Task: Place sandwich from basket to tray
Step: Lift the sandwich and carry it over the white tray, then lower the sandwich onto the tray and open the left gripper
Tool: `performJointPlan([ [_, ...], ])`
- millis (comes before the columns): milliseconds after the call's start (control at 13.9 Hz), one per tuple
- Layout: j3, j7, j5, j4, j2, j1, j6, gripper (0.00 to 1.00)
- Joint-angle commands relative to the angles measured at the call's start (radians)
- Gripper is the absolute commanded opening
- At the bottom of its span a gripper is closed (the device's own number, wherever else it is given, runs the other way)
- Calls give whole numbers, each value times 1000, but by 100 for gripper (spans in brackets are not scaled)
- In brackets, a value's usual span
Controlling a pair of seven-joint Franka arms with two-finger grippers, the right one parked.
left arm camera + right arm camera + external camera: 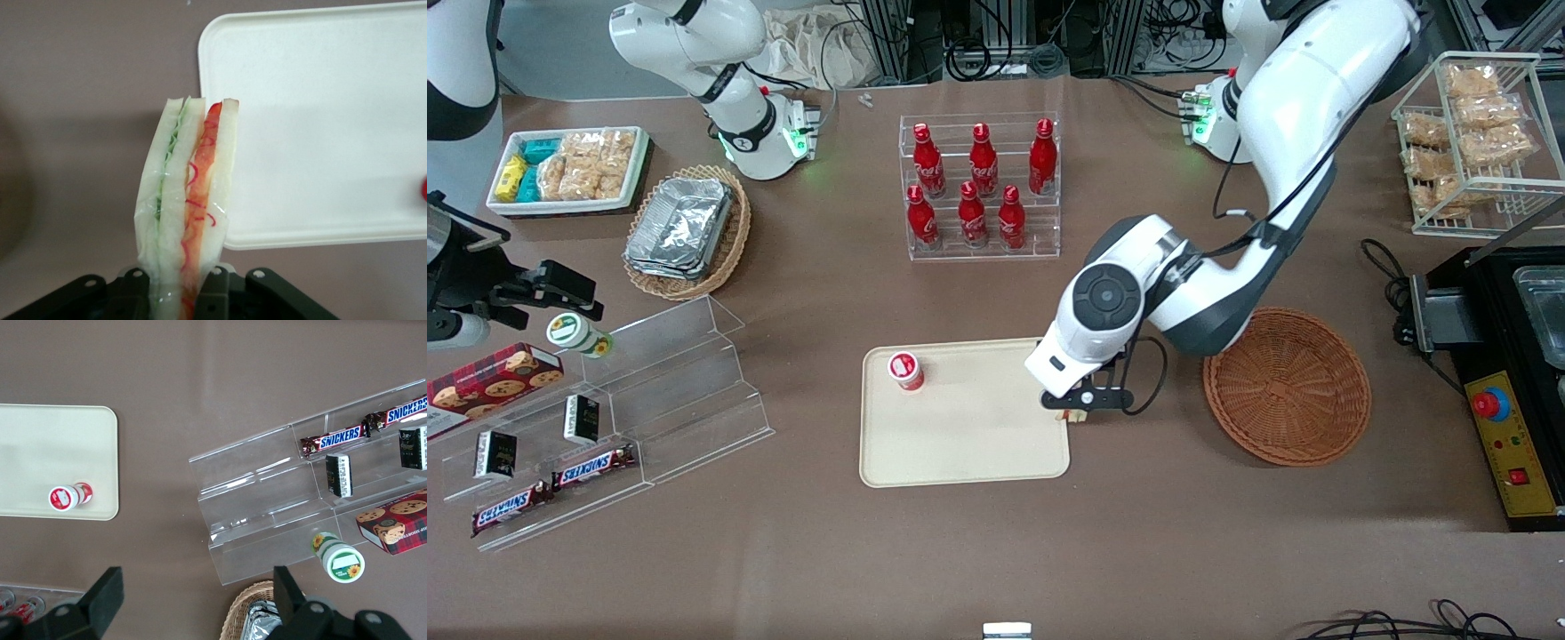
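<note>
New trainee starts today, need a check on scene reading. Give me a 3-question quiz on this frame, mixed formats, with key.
1. True or false: the sandwich still lies in the basket.
2. Multiple choice: the gripper is
A. over the bottle rack
B. at the edge of the tray nearest the basket
C. inside the basket
3. Fill in: on the tray stands one small red-and-white ____.

Key
1. False. The gripper's fingers are shut on the sandwich, and the basket holds nothing.
2. B
3. Cup. It stands toward the parked arm's end of the tray, well apart from the gripper.
</note>
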Motion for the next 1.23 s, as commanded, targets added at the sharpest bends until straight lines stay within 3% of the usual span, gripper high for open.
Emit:
performJointPlan([
  [0,19,-91,104,40,95,-62,84,0],
  [505,146,-125,115,94,198,-179,192,0],
  [721,146,-134,101,108,186,-170,190,85],
  [793,146,-138,103,112,183,-170,190,100],
  [1153,143,-134,97,132,110,-137,95,100],
])
